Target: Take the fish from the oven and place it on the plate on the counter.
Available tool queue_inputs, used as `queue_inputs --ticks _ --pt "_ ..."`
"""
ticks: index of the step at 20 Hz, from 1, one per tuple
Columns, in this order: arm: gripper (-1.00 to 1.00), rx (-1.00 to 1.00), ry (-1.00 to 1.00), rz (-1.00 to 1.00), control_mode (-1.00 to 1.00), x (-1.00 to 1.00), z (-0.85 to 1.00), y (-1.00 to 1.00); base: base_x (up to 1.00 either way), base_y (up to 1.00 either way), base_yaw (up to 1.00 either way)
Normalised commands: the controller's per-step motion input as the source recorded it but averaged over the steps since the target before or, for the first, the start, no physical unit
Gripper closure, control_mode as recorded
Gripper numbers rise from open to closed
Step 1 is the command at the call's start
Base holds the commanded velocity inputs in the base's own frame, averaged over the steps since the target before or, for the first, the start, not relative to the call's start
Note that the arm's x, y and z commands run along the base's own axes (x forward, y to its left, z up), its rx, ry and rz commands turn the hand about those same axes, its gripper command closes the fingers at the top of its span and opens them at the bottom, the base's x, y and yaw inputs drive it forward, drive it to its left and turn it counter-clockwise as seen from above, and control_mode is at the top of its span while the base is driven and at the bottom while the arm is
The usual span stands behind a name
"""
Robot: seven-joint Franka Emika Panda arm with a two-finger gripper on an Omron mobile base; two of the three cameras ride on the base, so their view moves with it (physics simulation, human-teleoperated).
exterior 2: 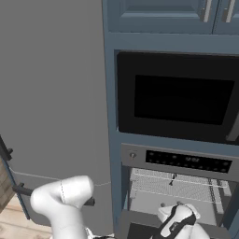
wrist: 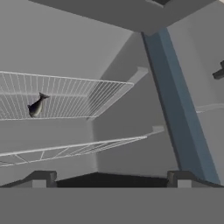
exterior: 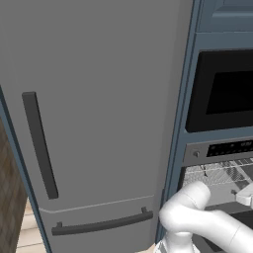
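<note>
You have the gripper (wrist: 111,178) standing wide open with nothing between its fingertips (wrist: 39,179), aimed into the open oven (exterior 2: 179,186). Look at the hand view: the fish (wrist: 36,106) lies on the lower wire rack (wrist: 65,96), near the middle of that rack's width, well ahead of the gripper and apart from it. An upper wire rack sits above it. In the base views you see the arm (exterior: 197,217) reaching toward the oven below the black-windowed appliance (exterior 2: 179,95), with the tall grey fridge (exterior: 94,113) to the left.
</note>
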Motion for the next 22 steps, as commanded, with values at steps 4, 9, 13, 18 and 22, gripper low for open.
queue_inputs --ticks 4,9,13,18,22 --pt "-1.00 0.00 0.00 -0.06 -1.00 0.29 -0.02 0.00 0.00 0.00 0.00" --pt "-1.00 0.05 -0.04 -0.11 -1.00 0.46 -0.23 0.00 0.00 0.00 0.00" --pt "-1.00 0.17 0.00 -0.10 -1.00 0.31 -0.47 0.00 0.00 0.00 0.00" --pt "-1.00 0.15 0.00 -0.11 -1.00 0.29 -0.44 0.00 0.00 0.00 0.00" --pt "-1.00 0.07 -0.07 -0.09 -1.00 0.30 -0.46 -0.04 0.00 0.00 0.00"
